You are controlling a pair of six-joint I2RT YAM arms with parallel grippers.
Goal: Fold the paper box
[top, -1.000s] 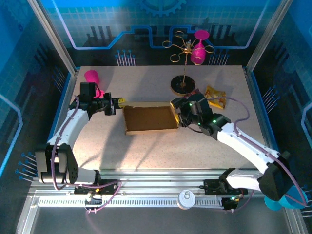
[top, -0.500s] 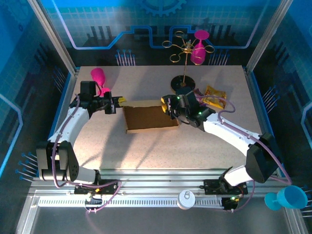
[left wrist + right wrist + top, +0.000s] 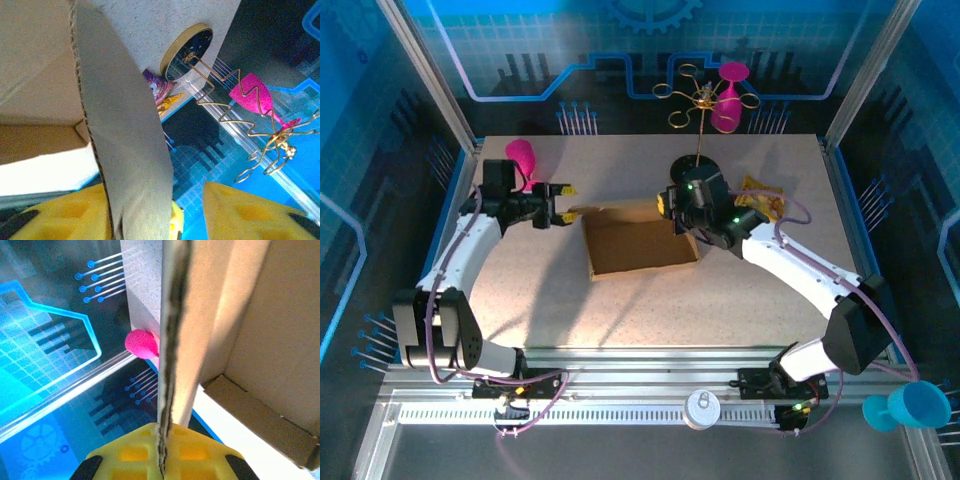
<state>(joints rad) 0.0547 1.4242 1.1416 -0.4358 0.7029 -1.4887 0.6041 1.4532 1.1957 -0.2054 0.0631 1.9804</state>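
The paper box is a shallow brown cardboard carton lying open in the middle of the table. My left gripper is at its far left corner, open. In the left wrist view a cardboard flap stands between the yellow fingers, resting against the left one with a gap to the right one. My right gripper is at the box's far right corner. In the right wrist view the right gripper is shut on the edge of a cardboard wall.
A gold wire stand on a black base rises just behind the right gripper, with a pink cup hanging on it. Another pink cup lies behind the left gripper. Snack packets lie at the right, and a blue cup sits off the near right corner.
The left gripper has opened and released the flap. The right gripper has closed on the box's far right wall. The box has shifted a little to the right.
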